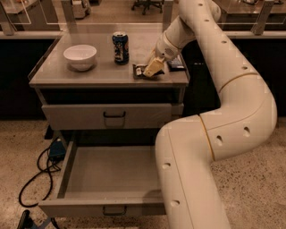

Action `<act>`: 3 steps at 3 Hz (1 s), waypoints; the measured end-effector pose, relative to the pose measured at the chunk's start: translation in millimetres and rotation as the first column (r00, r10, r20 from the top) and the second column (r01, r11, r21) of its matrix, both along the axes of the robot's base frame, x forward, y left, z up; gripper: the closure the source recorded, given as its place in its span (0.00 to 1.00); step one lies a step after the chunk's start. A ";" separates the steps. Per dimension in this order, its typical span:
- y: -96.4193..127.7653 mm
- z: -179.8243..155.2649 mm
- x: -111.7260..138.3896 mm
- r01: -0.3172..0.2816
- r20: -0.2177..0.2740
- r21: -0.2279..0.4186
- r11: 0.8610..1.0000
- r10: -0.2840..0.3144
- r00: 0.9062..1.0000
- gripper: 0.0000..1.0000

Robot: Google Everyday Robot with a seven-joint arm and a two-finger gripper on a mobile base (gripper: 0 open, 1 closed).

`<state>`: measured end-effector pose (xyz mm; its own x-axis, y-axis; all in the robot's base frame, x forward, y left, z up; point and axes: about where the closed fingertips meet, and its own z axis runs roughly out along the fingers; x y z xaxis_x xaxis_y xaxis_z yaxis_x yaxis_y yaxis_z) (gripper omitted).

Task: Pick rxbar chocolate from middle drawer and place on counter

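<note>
Dim workroom, speckled floor [250,188], dark bench [13,76] behind.
Warm, low light; a black cable [27,185] loops over the floor at the left, by a small blue box [57,149]. The long bench carries clear panels [27,11], with a chair base [147,5] beyond it. The claw [152,67] sits low at the right front of the grey surface [89,76].

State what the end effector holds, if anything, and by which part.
Cannot be told. The end effector sits low over the counter at the right end of the rxbar chocolate; any grip is hidden.
</note>
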<state>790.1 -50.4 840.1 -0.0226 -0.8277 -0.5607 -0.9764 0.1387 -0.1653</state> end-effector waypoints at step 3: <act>0.1 -0.1 0.0 0.000 0.000 0.000 1.000 0.000 1.000 0.00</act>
